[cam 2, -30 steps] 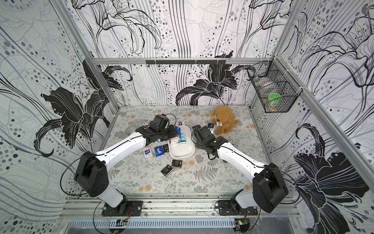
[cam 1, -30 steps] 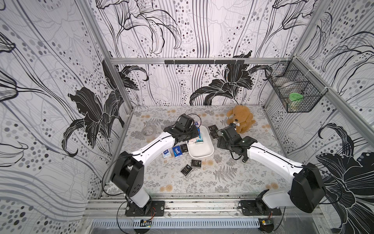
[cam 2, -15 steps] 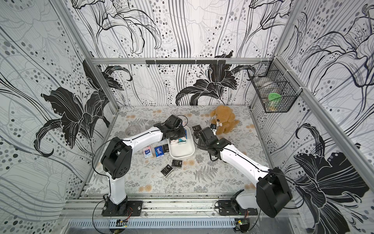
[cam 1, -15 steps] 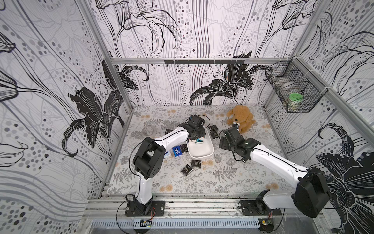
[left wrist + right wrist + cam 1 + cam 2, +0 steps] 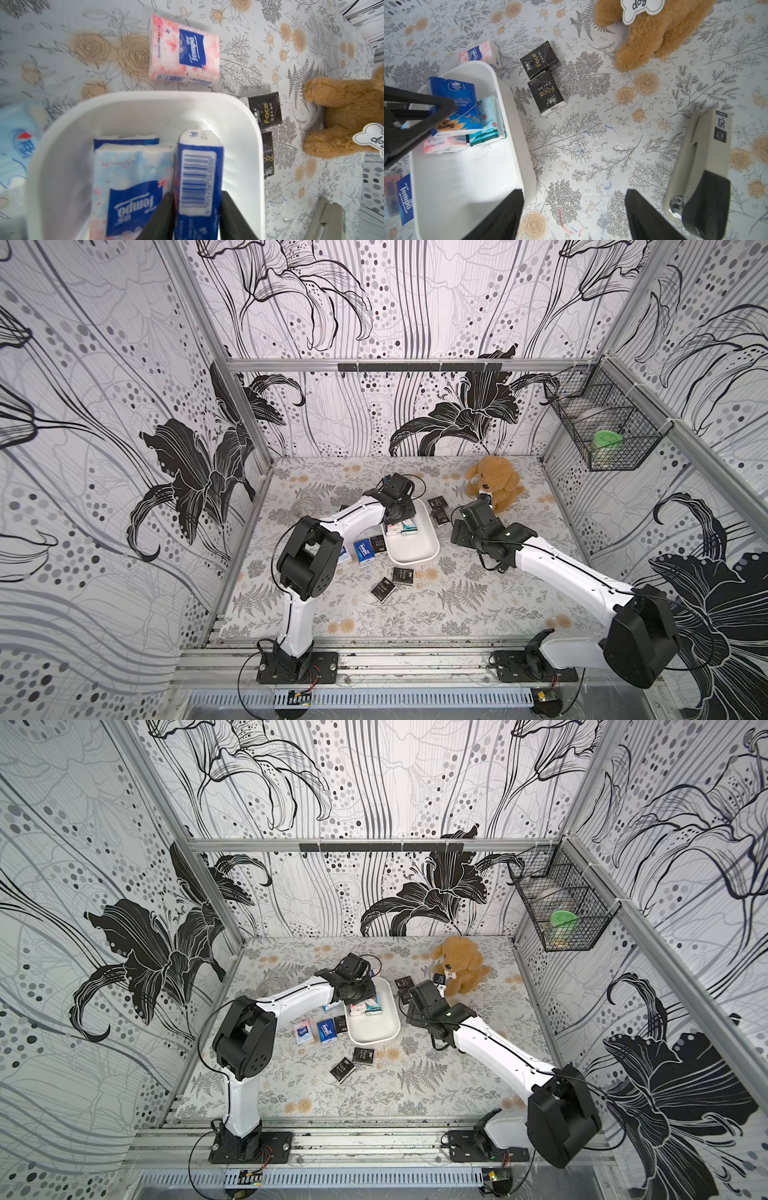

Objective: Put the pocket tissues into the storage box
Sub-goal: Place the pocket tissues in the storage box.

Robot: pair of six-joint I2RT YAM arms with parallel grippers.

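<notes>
The white storage box (image 5: 415,551) (image 5: 374,1031) lies mid-table. Over its far end my left gripper (image 5: 401,522) (image 5: 197,195) is opening around a dark blue packet of pocket tissues (image 5: 199,166) (image 5: 454,104), which stands on edge inside the box beside a pink-and-blue packet (image 5: 131,187) and a teal one (image 5: 492,120). My right gripper (image 5: 455,531) (image 5: 574,193) is open and empty, raised beside the box's right wall. Two black packets (image 5: 539,59) (image 5: 548,95) lie beyond it. More packets (image 5: 364,549) lie left of the box and in front (image 5: 402,576).
A brown plush dog (image 5: 494,485) sits at the back right. A grey stapler (image 5: 699,176) lies close to my right gripper. A tape roll (image 5: 305,506) lies at the back left. A black wire basket (image 5: 602,431) hangs on the right wall.
The left arm has folded its elbow up and carried the dark blue packet further over the box's far end. The right gripper has shifted slightly and stayed open.
</notes>
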